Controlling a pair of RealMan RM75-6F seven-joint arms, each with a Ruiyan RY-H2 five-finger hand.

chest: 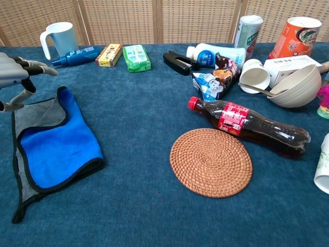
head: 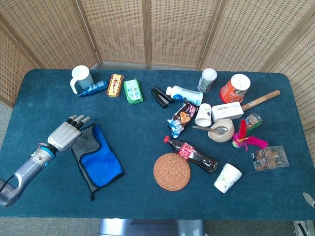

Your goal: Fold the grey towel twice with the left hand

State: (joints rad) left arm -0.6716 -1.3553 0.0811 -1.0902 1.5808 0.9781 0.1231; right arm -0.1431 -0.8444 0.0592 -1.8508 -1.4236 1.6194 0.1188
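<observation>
The towel (head: 97,160) lies folded on the blue table at the left, its blue side up over a grey layer with a black hem; in the chest view the towel (chest: 54,144) shows a grey strip along its left edge. My left hand (head: 65,132) hovers just left of the towel's far corner, fingers spread and holding nothing. In the chest view the left hand's (chest: 15,72) fingers and part of its silver back show at the left edge, above the table and clear of the cloth. My right hand is not visible.
A white mug (head: 81,78), blue tube (head: 92,88), and small packets (head: 133,91) line the far left. A cola bottle (head: 190,154), round wicker coaster (head: 171,171), snack bag (head: 182,118), cups, bowl (head: 222,130) and canister (head: 235,88) crowd the right half.
</observation>
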